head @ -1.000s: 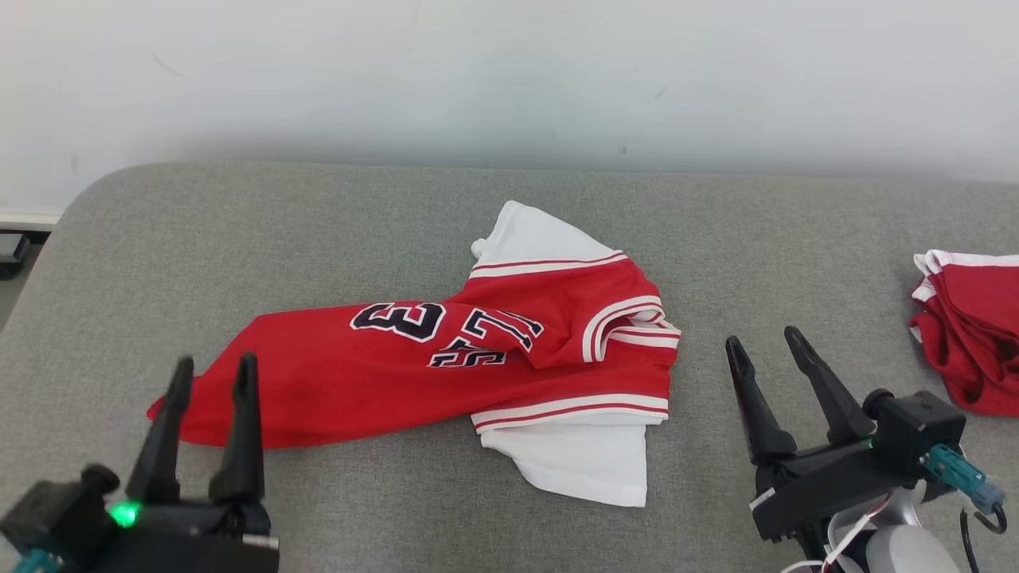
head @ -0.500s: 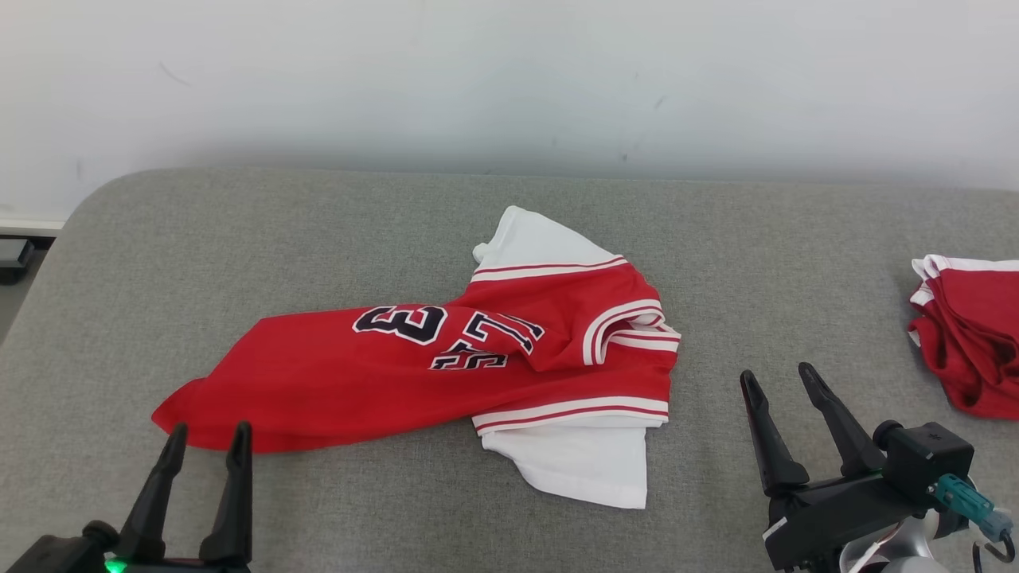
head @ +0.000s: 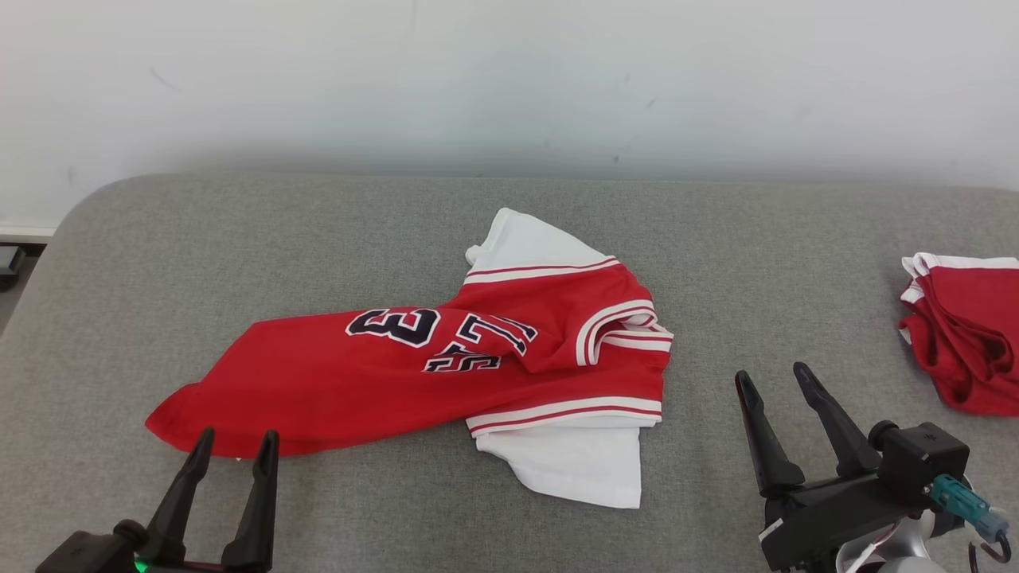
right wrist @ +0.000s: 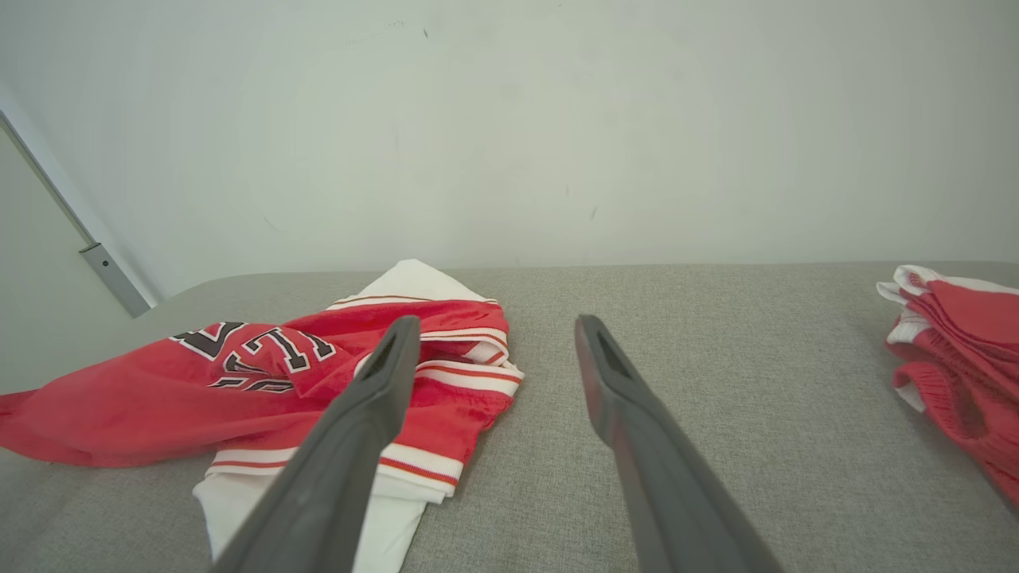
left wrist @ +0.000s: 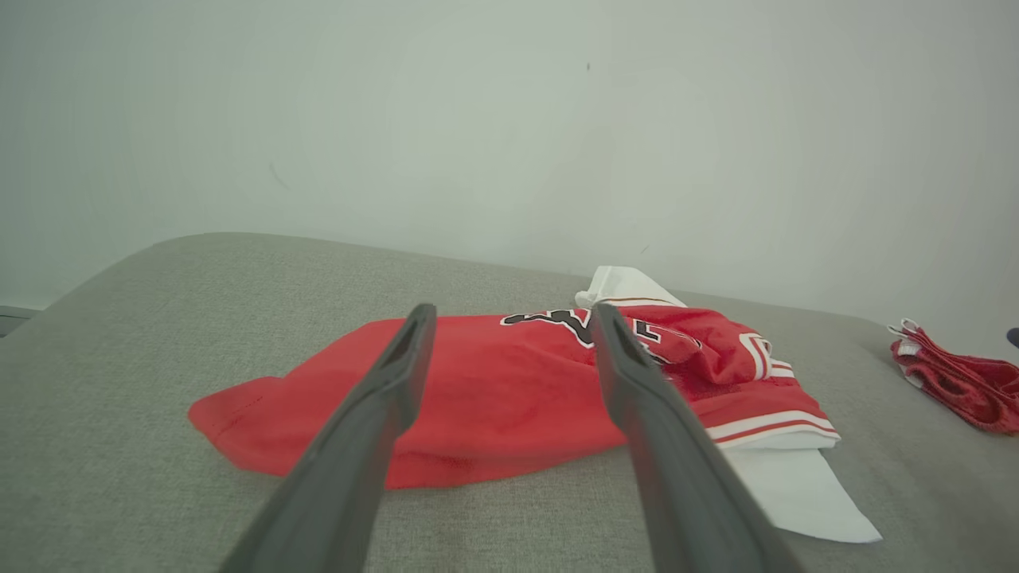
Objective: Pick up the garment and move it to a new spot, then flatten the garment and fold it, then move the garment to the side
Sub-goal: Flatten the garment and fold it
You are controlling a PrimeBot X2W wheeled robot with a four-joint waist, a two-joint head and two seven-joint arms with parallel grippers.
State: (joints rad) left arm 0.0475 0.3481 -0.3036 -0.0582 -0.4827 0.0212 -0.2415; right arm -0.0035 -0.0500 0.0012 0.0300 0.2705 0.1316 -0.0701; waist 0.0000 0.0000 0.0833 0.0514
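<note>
Left end effector (head: 240, 434) spread, near crumpled garment (head: 374, 386)

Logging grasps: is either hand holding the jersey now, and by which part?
Nothing is held: the left hand and right hand both stand open, no jersey cloth between fingers.

Left tool (head: 240, 434): two long, tapering matte-black fingers (head: 255, 501), green light (head: 142, 567) glowing at the base | Right tool (head: 771, 370): matching black fingers on a boxy black housing (head: 919, 458), teal connector (head: 959, 493) at its side | pale grey forearm (head: 896, 563) beneath
</note>
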